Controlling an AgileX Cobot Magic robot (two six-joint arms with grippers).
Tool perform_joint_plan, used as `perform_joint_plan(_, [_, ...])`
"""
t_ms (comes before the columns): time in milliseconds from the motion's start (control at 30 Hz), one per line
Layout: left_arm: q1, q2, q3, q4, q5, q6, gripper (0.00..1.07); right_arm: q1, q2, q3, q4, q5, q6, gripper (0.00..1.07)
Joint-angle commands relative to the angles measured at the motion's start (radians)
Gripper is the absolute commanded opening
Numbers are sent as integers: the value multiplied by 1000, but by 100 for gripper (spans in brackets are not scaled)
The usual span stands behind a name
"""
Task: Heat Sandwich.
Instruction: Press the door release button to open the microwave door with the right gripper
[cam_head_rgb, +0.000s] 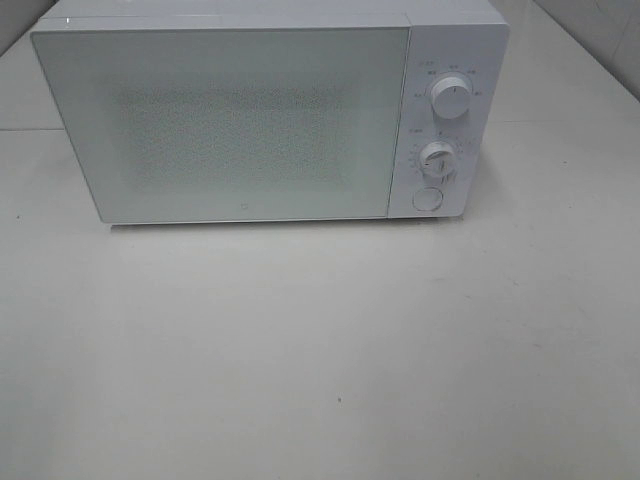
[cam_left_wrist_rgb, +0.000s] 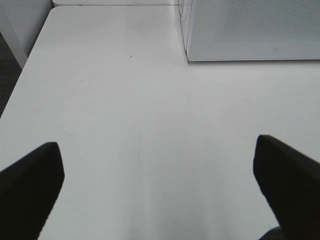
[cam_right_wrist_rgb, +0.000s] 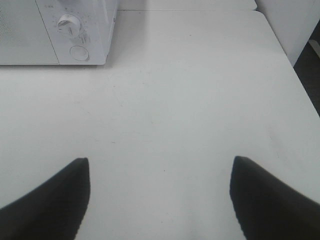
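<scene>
A white microwave (cam_head_rgb: 230, 120) stands at the back of the white table (cam_head_rgb: 320, 350) with its door shut. Its panel carries two dials (cam_head_rgb: 450, 98) and a round button (cam_head_rgb: 427, 198). No sandwich shows in any view. Neither arm appears in the exterior high view. My left gripper (cam_left_wrist_rgb: 157, 192) hangs open over bare table, with the microwave's front corner (cam_left_wrist_rgb: 250, 30) ahead of it. My right gripper (cam_right_wrist_rgb: 160, 200) is open too, above bare table, with the microwave's dial side (cam_right_wrist_rgb: 75, 30) ahead of it.
The table's left edge (cam_left_wrist_rgb: 20, 75) shows in the left wrist view, with dark floor beyond. Its right edge (cam_right_wrist_rgb: 300, 75) shows in the right wrist view. Walls rise behind and beside the microwave.
</scene>
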Motion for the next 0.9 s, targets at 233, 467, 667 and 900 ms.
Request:
perform_joint_plan(233, [1, -29, 2, -6, -11, 0, 98, -7, 6, -28, -1, -20, -11, 75])
perform_joint_plan(467, [1, -29, 2, -6, -11, 0, 98, -7, 92, -56, -1, -113, -11, 75])
perform_joint_plan(667, [1, -29, 2, -6, -11, 0, 98, -7, 182, -56, -1, -202, -11, 75])
perform_joint_plan(900, [1, -29, 2, -6, -11, 0, 98, -7, 297, -55, -1, -347, -11, 75])
